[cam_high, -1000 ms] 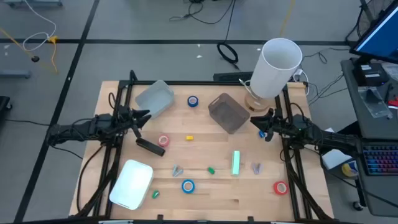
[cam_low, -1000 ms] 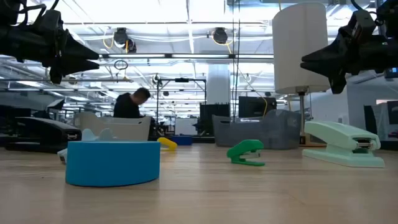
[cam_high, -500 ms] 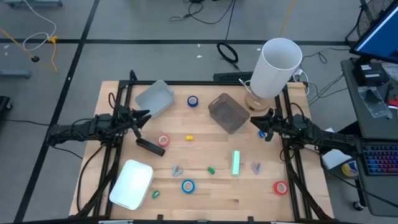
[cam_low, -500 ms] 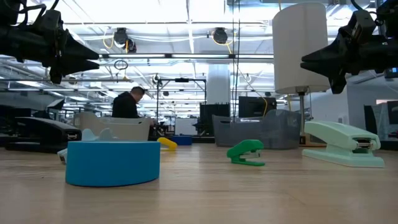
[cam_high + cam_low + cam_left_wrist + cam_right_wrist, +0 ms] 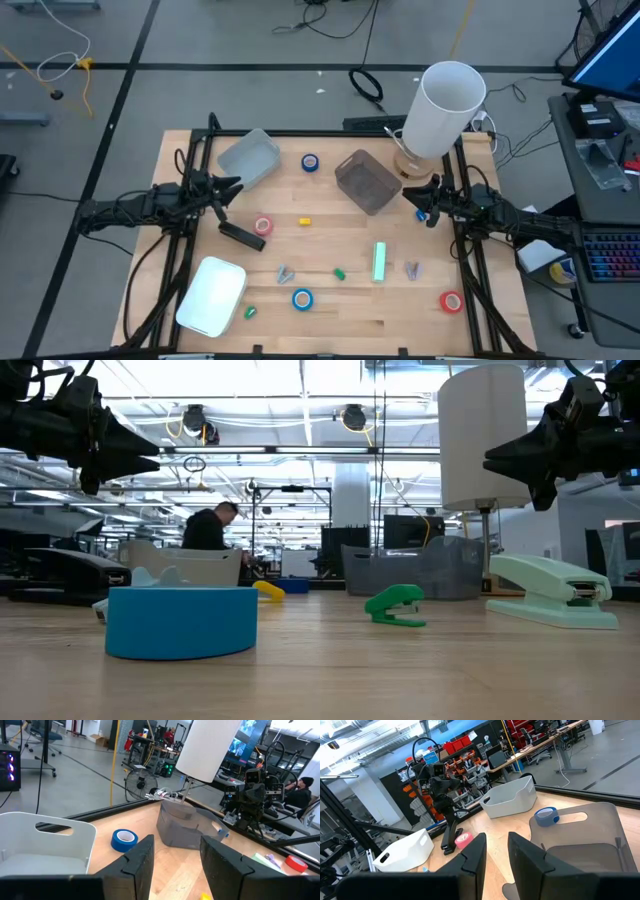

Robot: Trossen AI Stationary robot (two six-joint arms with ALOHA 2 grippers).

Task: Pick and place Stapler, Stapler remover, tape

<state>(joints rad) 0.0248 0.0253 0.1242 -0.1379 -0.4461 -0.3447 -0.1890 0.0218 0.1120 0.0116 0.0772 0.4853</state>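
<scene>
From above, the wooden surface (image 5: pixel 330 300) is seen between two dark arms, each held over a side edge. The left pincer (image 5: pixel 232 185) is poised near the left edge, its fingers slightly apart and empty; the right pincer (image 5: pixel 410 196) is poised near the right edge, likewise slightly apart and empty. A black stapler (image 5: pixel 243 236) is laid near the left edge, with a pink tape roll (image 5: pixel 263 226) just beside it. A pale green stapler (image 5: pixel 380 261) is placed right of centre. Blue tape rolls are seen near the far edge (image 5: pixel 310 162) and near the front edge (image 5: pixel 302 298), and a red tape roll (image 5: pixel 451 300) lies by the front right corner. A clear bin (image 5: pixel 249 158) and a grey bin (image 5: pixel 365 182) are set toward the far edge, and a white bin (image 5: pixel 212 296) is set by the front left corner. A white lamp (image 5: pixel 444 108) is stood at the far right corner.

At surface level, the front blue roll (image 5: pixel 181 622) is shown closest, with a small green stapler mid-surface and the pale green stapler (image 5: pixel 552 593) at right. A person (image 5: pixel 209 527) is seen in the room beyond.

In the left wrist view, the gap between the left fingers (image 5: pixel 141 860) is visible, with the far blue roll (image 5: pixel 124 840) and grey bin (image 5: pixel 186 826) ahead.

In the right wrist view, the right fingers (image 5: pixel 471 857) are shown parted, with the pink roll (image 5: pixel 464 840) and black stapler (image 5: pixel 452 834) beyond.
</scene>
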